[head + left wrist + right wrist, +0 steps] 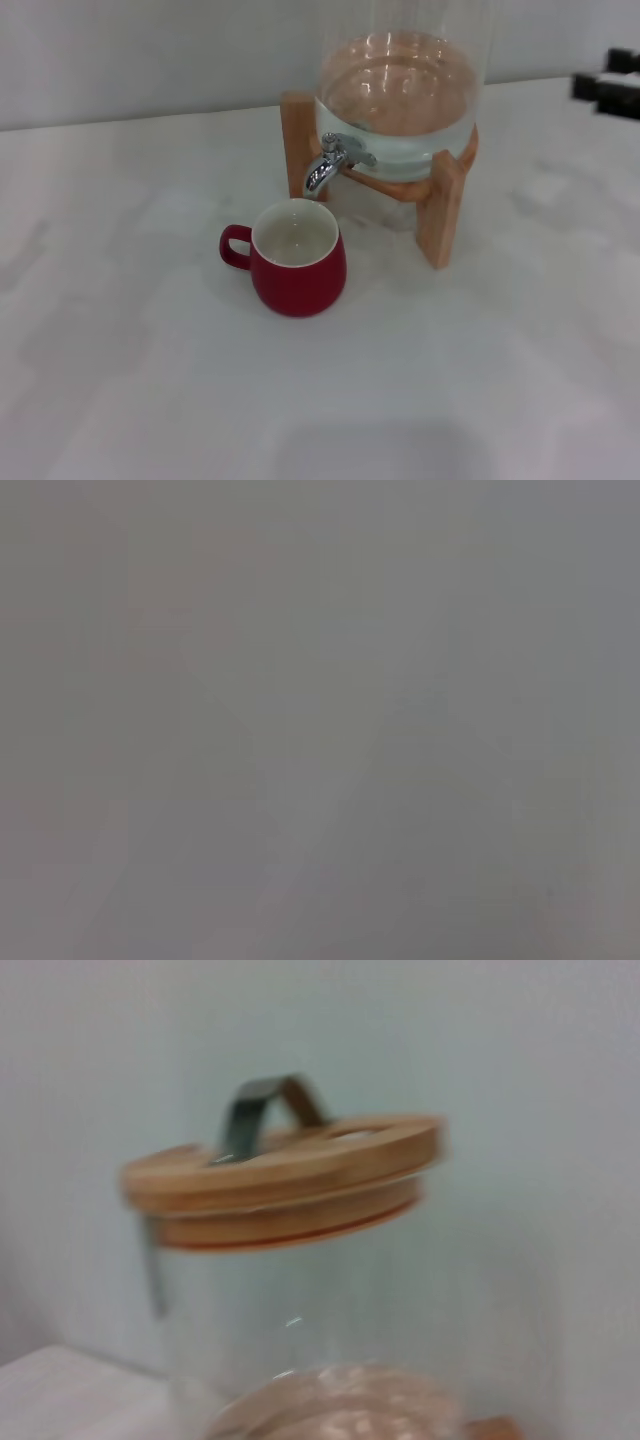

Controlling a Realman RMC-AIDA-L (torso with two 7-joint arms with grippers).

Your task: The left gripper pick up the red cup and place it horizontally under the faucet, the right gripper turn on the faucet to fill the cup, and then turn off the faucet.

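Right gripper (607, 83): only a dark edge of it shows at the far right of the head view, well apart from the dispenser; whether its fingers are spread or pressed together cannot be told. Its wrist camera looks at the wooden lid (285, 1175) with its metal bail, high on the jar.

Left gripper: not in view; its wrist camera shows plain grey only.

Faucet (325, 168): chrome spigot at the near left of the glass jar (400, 100), which sits on a wooden stand (440, 215) and holds water low down.

Red cup (296, 257): upright on the white table (120, 350), handle to the left, mouth up and seemingly dry, standing just near of the spout and held by nothing.

Risks, as judged:
- The cup's rim appears only partly under the spout; if not centred, the stream may strike the rim or table.
- The right gripper's long reach to the lever could jolt the stand or knock the cup.
- Late closing of the lever would overfill a squat cup.
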